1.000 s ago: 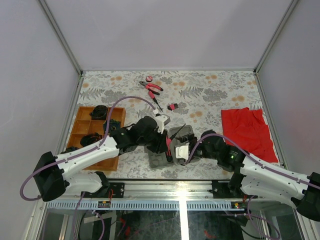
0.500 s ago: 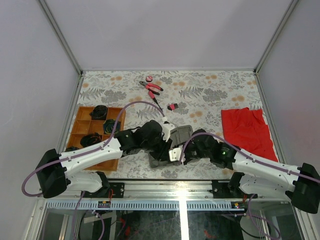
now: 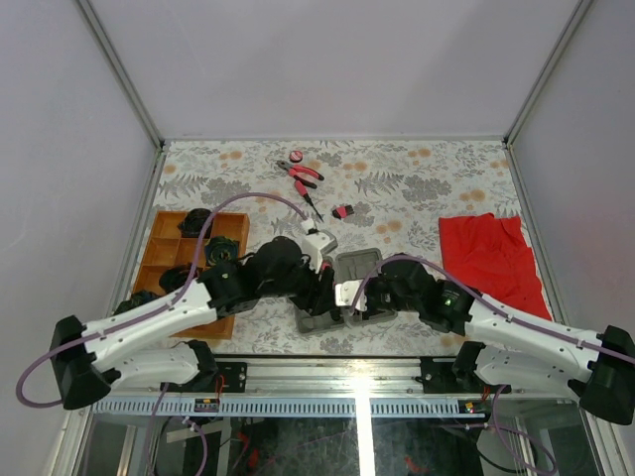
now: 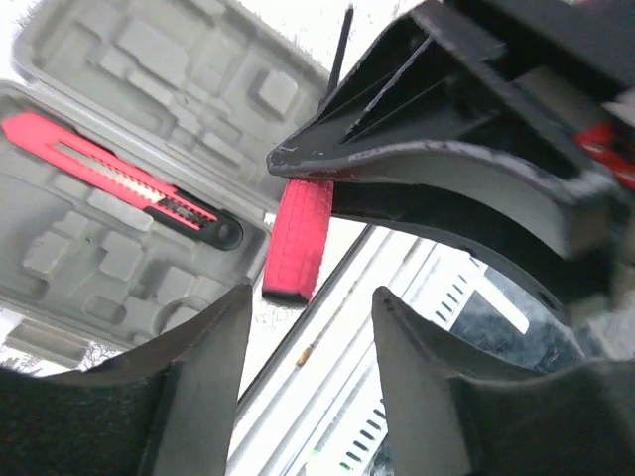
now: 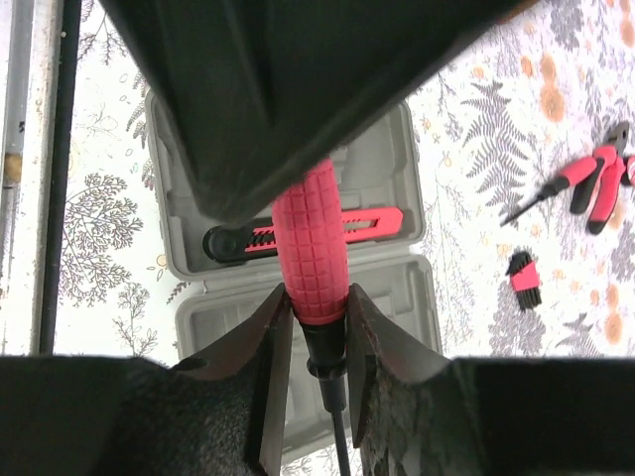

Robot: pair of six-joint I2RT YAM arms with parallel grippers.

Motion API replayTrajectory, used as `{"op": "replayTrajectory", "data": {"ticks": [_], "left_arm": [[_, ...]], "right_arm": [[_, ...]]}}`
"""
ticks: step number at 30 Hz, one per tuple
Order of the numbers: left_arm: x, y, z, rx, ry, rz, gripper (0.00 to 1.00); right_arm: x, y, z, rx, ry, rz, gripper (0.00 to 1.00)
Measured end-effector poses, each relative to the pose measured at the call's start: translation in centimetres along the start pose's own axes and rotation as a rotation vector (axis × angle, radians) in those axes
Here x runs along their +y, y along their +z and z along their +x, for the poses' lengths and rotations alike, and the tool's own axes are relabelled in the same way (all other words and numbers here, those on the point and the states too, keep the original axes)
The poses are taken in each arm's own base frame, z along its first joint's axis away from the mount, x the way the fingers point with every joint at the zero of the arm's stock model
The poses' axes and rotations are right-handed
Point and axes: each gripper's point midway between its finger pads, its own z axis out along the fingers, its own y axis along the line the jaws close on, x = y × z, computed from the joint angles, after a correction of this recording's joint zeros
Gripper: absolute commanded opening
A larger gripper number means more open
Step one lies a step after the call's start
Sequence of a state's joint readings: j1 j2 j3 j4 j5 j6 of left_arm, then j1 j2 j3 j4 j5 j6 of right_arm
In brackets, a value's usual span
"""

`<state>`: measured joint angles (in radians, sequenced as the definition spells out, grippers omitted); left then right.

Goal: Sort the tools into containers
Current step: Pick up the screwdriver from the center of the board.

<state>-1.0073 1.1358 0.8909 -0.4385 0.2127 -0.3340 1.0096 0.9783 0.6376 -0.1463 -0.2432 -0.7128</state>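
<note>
Top external view: both arms reach in from the near edge and meet over the grey case (image 3: 359, 268), which lies open at the front middle of the patterned table (image 3: 427, 188). The left arm runs diagonally from the lower left, wrist bent down, so that the left gripper (image 3: 323, 285) hangs over the case's left part. The right arm comes in from the lower right, and the right gripper (image 3: 347, 297) sits just beside the left one.

Left wrist view: the left gripper's fingers (image 4: 203, 377) stand spread with nothing between them. Just beyond their tips is the butt of the red-handled screwdriver (image 4: 298, 238), carried under the black body of the right gripper. A red utility knife (image 4: 109, 174) is seated in one recess of the case.

Right wrist view: the right gripper's fingers (image 5: 270, 367) pinch the red-handled screwdriver at the lower end of its handle, above the open case, with the black shaft passing down between them. The left gripper's bulk blocks the upper part of this view.

Surroundings: the wooden tray (image 3: 164, 250) lies at the left, holding dark items too small to tell. A red cloth (image 3: 491, 260) lies at the right. The pliers (image 3: 303, 175), a thin screwdriver (image 3: 311, 205), a pink disc (image 3: 297, 156) and a short bit piece (image 3: 343, 211) lie on the far part of the table, apart from both containers.
</note>
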Motion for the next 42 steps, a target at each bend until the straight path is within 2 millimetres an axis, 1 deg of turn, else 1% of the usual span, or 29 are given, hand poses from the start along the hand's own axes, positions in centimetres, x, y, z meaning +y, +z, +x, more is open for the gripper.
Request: {"op": "replayTrajectory", "data": {"ticks": [3, 5, 8, 12, 14, 17, 21, 26, 30, 38, 42], "left_arm": [[-0.5, -1.8, -1.7, -0.102, 0.003, 0.002, 0.59], [-0.8, -2.8, -2.8, -0.170, -0.001, 0.005, 0.67], [-0.7, -4.5, -4.0, -0.275, -0.024, -0.006, 0.76], [-0.4, -6.8, -5.6, -0.415, -0.078, -0.029, 0.83], [-0.3, -7.6, -6.4, -0.469, -0.107, -0.037, 0.87], [0.0, -8.1, -7.1, -0.528, -0.156, -0.044, 0.91], [0.1, -8.0, -7.7, -0.553, -0.192, -0.047, 0.93], [0.1, -7.7, -8.1, -0.565, -0.208, -0.045, 0.93], [-0.1, -7.9, -8.6, -0.582, -0.210, -0.036, 0.91], [-0.5, -8.0, -9.0, -0.595, -0.214, -0.016, 0.74], [-0.5, -7.5, -8.9, -0.582, -0.221, -0.015, 0.64]], "right_arm": [[-0.3, -0.5, 0.1, 0.014, 0.060, 0.036, 0.12], [-0.7, -0.9, 0.0, 0.011, 0.103, 0.069, 0.11], [-1.7, -1.5, -0.7, -0.032, 0.175, 0.151, 0.10], [-2.6, -1.9, -0.8, -0.103, 0.302, 0.265, 0.08], [-3.0, -1.9, -0.9, -0.131, 0.377, 0.310, 0.08], [-3.8, -2.0, -1.9, -0.192, 0.480, 0.349, 0.08], [-4.7, -1.8, -3.6, -0.283, 0.607, 0.366, 0.09], [-5.1, -1.0, -5.1, -0.357, 0.740, 0.345, 0.10], [-5.0, -0.5, -6.2, -0.399, 0.779, 0.300, 0.10], [-4.5, -0.6, -7.9, -0.453, 0.789, 0.230, 0.11], [-4.2, -0.8, -8.5, -0.474, 0.783, 0.205, 0.11]]}}
